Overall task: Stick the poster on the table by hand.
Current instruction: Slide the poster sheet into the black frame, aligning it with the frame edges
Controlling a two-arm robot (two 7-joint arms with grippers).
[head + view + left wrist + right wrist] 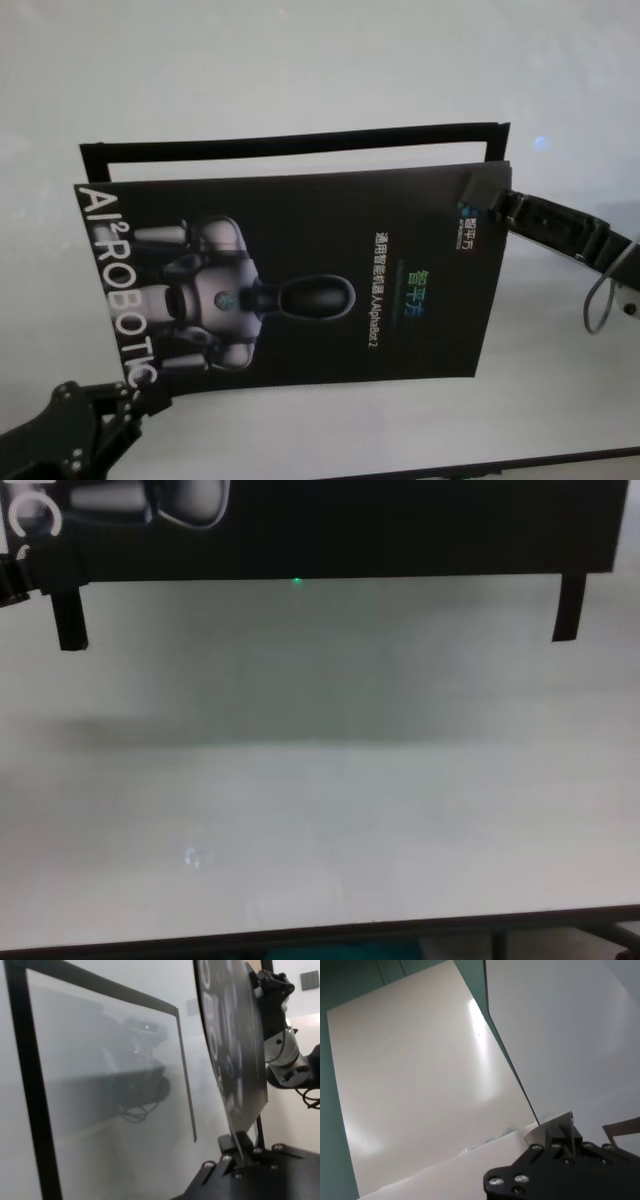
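Note:
The poster (300,280), glossy black with a silver-grey robot image and white lettering, hangs above the table (300,60), held by two opposite corners. My left gripper (140,388) is shut on its near-left corner. In the left wrist view the fingers (235,1147) pinch the sheet, seen edge-on (235,1050). My right gripper (478,192) is shut on the far-right corner. In the right wrist view it (560,1132) grips the poster's pale underside (445,1175). In the chest view the poster (350,530) spans the top.
A frame of narrow black tape strips (300,140) lies on the table beyond and under the poster. Its ends show in the chest view (68,620) and its side in the left wrist view (30,1085). The table's dark front edge (300,938) runs near me.

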